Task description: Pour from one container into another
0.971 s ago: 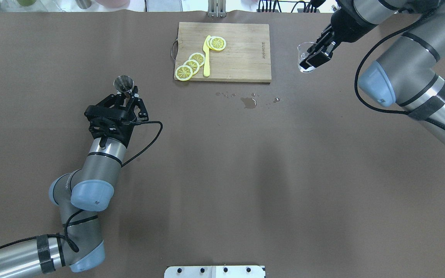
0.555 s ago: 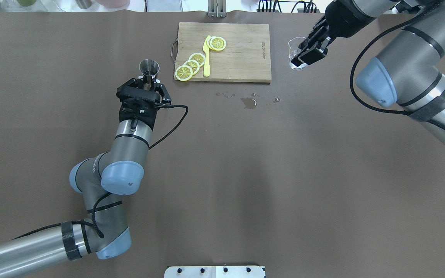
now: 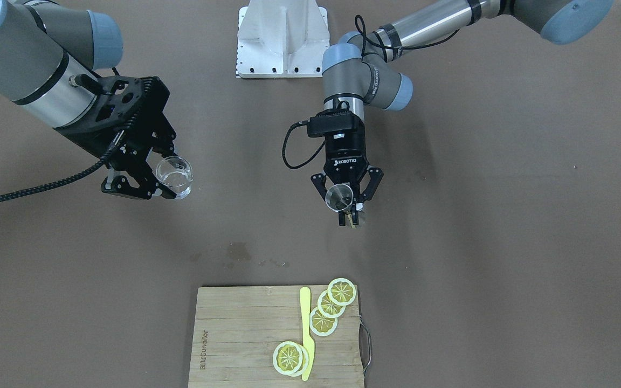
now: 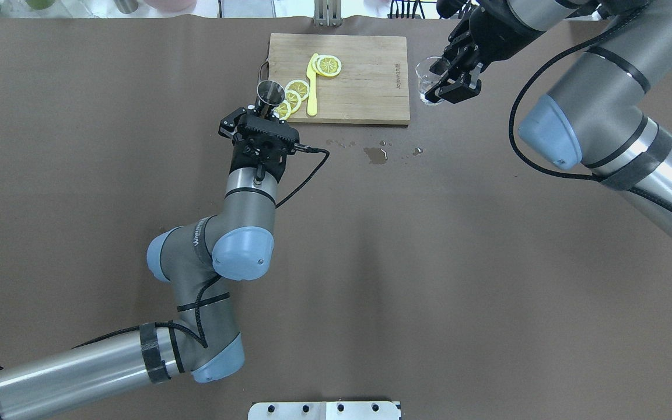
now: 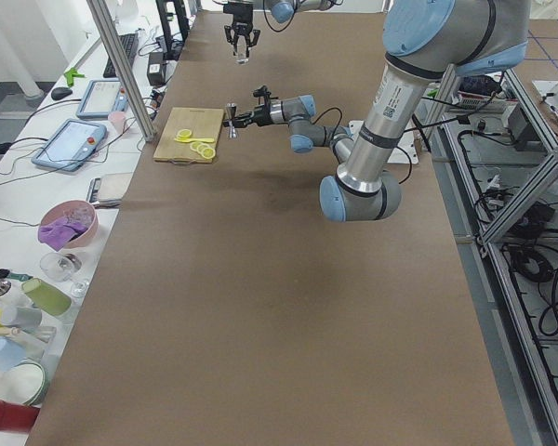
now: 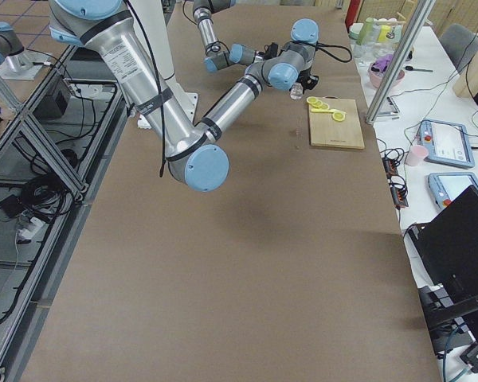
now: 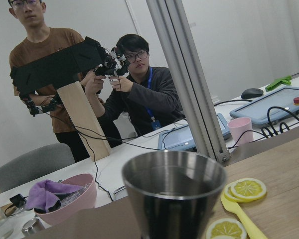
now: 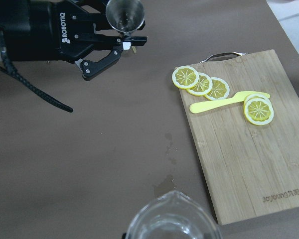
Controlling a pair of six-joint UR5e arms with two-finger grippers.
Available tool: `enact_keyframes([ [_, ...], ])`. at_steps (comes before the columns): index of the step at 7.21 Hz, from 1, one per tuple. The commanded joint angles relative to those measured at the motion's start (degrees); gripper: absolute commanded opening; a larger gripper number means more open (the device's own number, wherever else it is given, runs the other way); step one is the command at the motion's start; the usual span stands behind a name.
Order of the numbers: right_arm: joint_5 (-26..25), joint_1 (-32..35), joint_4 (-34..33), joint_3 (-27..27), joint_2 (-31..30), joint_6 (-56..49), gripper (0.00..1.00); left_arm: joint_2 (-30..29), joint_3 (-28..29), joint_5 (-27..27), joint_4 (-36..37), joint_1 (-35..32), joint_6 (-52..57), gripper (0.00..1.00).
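Observation:
My left gripper (image 4: 266,109) is shut on a small steel cup (image 4: 270,91), held upright in the air just off the cutting board's near left corner. The cup (image 7: 174,196) shows at the bottom middle of the left wrist view and its inside is dark. In the front view the same cup (image 3: 338,196) sits between the left gripper's (image 3: 346,213) fingers. A clear glass beaker (image 4: 429,79) with a spout is held by my right gripper (image 4: 450,83), shut on it, above the table just right of the board. The beaker (image 8: 172,224) shows at the bottom of the right wrist view, with the steel cup (image 8: 124,15) far beyond it.
A wooden cutting board (image 4: 359,87) carries lemon slices (image 4: 289,99) and a yellow knife (image 4: 311,87). A small puddle (image 4: 375,154) and drops lie in front of it. Two people (image 7: 134,94) and clutter are beyond the table's far edge.
The left arm carried the steel cup right and farther away, up to the board's corner. The right gripper moved left with the beaker, closer to the board's right edge.

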Motion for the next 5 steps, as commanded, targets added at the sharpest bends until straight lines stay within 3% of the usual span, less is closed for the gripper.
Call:
enact_keyframes([
  [1, -1.9, -0.5, -0.1, -0.3, 1.2, -3.1, 0.0, -3.8, 3.8, 0.0, 1.1, 0.1, 0.1, 0.0],
  [3, -1.4, -0.6, -1.3, -4.5, 5.8, -3.1, 0.0, -8.6, 6.5, 0.0, 4.7, 0.4, 0.0, 0.0],
  [5, -1.1, -0.7, -5.2, -4.0, 5.9, -4.0, 0.0, -12.1, 9.7, 0.1, 5.5, 0.8, 0.0, 0.0],
])
